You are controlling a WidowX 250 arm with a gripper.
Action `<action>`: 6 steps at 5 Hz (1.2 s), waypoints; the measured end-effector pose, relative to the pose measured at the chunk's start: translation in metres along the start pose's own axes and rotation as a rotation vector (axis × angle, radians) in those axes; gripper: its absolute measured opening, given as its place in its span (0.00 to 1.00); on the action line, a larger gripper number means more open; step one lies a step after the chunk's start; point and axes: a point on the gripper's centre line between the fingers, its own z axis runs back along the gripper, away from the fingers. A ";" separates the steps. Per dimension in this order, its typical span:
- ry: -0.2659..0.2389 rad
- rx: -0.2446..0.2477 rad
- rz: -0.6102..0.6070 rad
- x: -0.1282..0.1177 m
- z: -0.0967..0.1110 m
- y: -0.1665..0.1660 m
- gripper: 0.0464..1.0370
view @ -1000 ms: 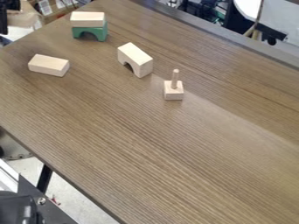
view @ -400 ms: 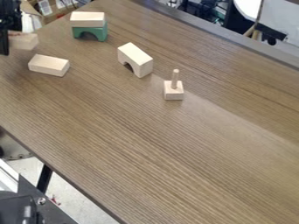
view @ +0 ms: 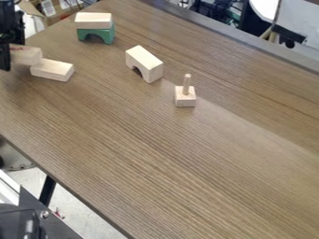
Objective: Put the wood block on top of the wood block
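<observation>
Pincer grasps a wood block beside another at the upper left

At the upper left of the frame, we see the black pincer [view: 9, 52] hanging down by the left edge, clamped on a pale wood block [view: 26, 55]. The held piece sticks out to the right of the pincer and bears a small red mark near its top. Its right end meets, in our view, the left end of a second block [view: 52, 70], which lies flat on the brown wood-grain tabletop [view: 168, 158]. We cannot tell whether the two touch or whether the held one hangs slightly above.

Farther up and to the right, near the tabletop's far corner, we find a green arch block [view: 108, 35] standing on its legs with a plain rectangular block [view: 93, 20] laid across its top. Right of the lying block, in the upper middle of the frame, stands a pale wooden arch [view: 144, 60], set at a slant, its curved opening toward the lower left. Just to its lower right we have a square wooden base [view: 185, 99] with an upright peg [view: 187, 83] rising from it.

Past the tabletop, we make out cardboard [view: 61, 8] at the upper left, a black support leg [view: 47, 190] at the lower left, and dark equipment [view: 22, 223] in the bottom left corner.
</observation>
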 end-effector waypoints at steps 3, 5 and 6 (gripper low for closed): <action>-0.057 -0.044 -0.006 -0.020 0.005 -0.004 0.55; -0.053 -0.054 -0.014 -0.036 0.009 -0.009 0.55; -0.042 -0.049 0.004 -0.042 0.012 -0.011 0.55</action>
